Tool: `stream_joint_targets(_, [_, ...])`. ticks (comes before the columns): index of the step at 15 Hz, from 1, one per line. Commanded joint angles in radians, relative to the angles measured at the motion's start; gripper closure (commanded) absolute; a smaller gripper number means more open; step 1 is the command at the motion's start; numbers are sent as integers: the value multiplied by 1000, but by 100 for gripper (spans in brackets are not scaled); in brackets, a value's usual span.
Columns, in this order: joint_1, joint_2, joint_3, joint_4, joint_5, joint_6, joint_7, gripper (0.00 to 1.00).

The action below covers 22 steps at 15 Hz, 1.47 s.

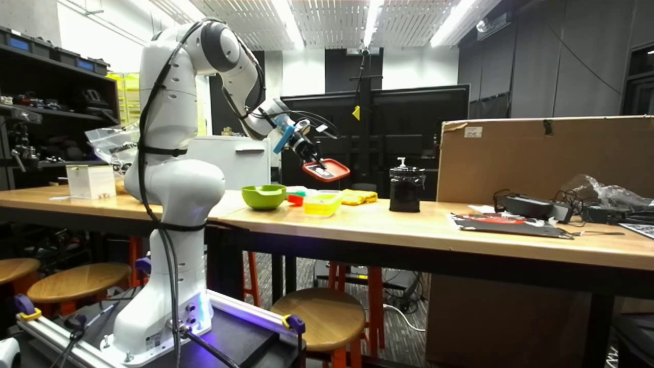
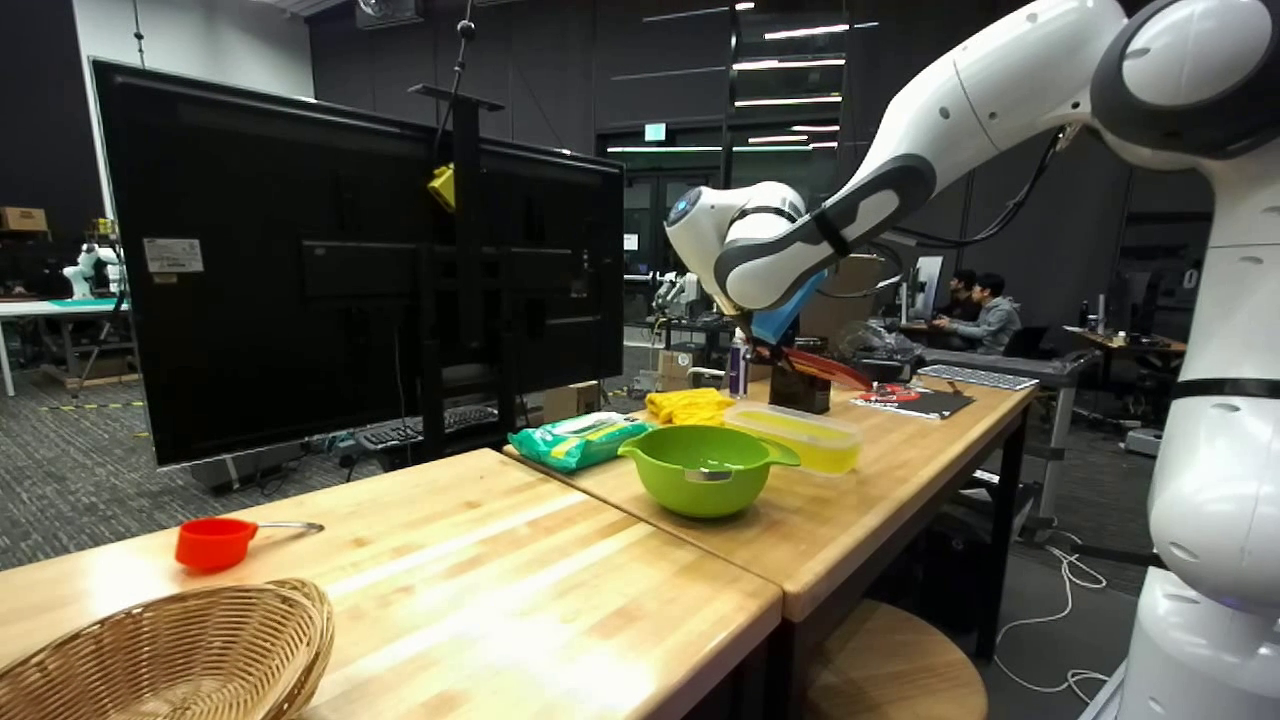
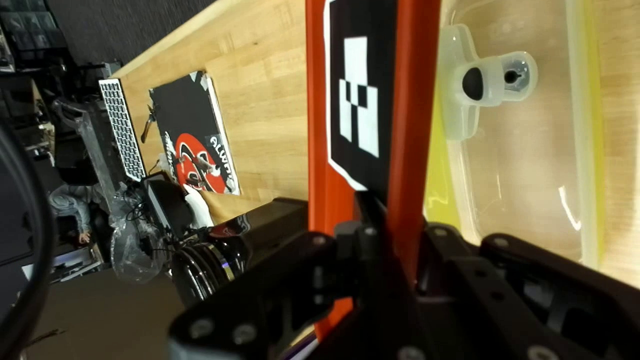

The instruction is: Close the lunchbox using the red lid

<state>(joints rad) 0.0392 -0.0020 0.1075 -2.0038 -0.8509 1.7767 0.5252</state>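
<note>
My gripper (image 1: 322,163) is shut on the edge of the red lid (image 1: 338,167) and holds it tilted above the table. In the wrist view the fingers (image 3: 397,215) pinch the lid's raised rim (image 3: 417,100); a black and white marker lies on the lid. The lunchbox appears to be the clear, yellow-tinted box (image 1: 323,203), open at the top. It also shows in an exterior view (image 2: 810,440). In the wrist view the box (image 3: 530,160) lies right of the lid, apart from it, with a translucent clip-like piece (image 3: 462,82) at one side.
A green bowl (image 2: 700,480) stands beside the box. A yellow cloth (image 1: 359,197), green wipes pack (image 2: 580,440) and dark pump jar (image 1: 405,189) are close by. A red measuring cup (image 2: 215,543) and wicker basket (image 2: 290,640) sit farther off. A black board (image 1: 511,226) lies beyond the jar.
</note>
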Motion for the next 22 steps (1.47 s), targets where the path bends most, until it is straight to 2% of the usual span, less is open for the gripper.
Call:
stream_joint_targets(1, [35, 37, 3, 30, -28, -25, 92, 97])
stream_joint_targets(6, [61, 77, -1, 33, -54, -39, 200, 97])
stream_joint_targets(9, [65, 101, -7, 31, -113, -52, 234, 97])
stream_joint_targets(13, [63, 131, -15, 24, -176, -71, 251, 97])
stream_joint_targets(18, [63, 161, -20, 12, -202, -76, 239, 97])
stream_joint_targets(22, [53, 146, -31, -46, -261, -64, 231, 97])
